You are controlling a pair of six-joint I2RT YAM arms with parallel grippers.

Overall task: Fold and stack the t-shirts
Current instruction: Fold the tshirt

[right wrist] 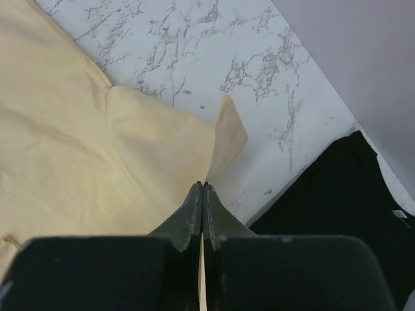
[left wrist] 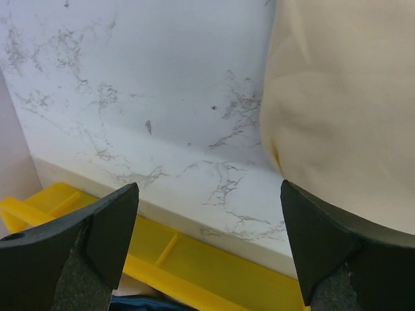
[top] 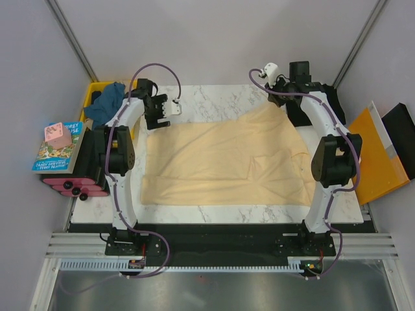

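The pale cream-yellow t-shirt (top: 220, 162) lies spread over the marble table (top: 214, 97). My right gripper (top: 277, 98) is at its far right corner, shut on a lifted fold of the cloth (right wrist: 162, 142); in the right wrist view the gripper (right wrist: 203, 188) has its jaws pressed together. My left gripper (top: 170, 107) hovers open and empty at the far left, beside the shirt's edge (left wrist: 343, 97); in the left wrist view the gripper (left wrist: 211, 220) is over the table rim. The teal-blue shirt (top: 107, 100) sits in the crate. The black shirt (right wrist: 343, 207) lies on the far right table corner.
A yellow crate (top: 91, 97) stands off the table's far left and shows below the rim in the left wrist view (left wrist: 214, 259). Books (top: 58, 149) and pink items (top: 74, 184) lie at the left. An orange folder (top: 373, 155) lies at the right.
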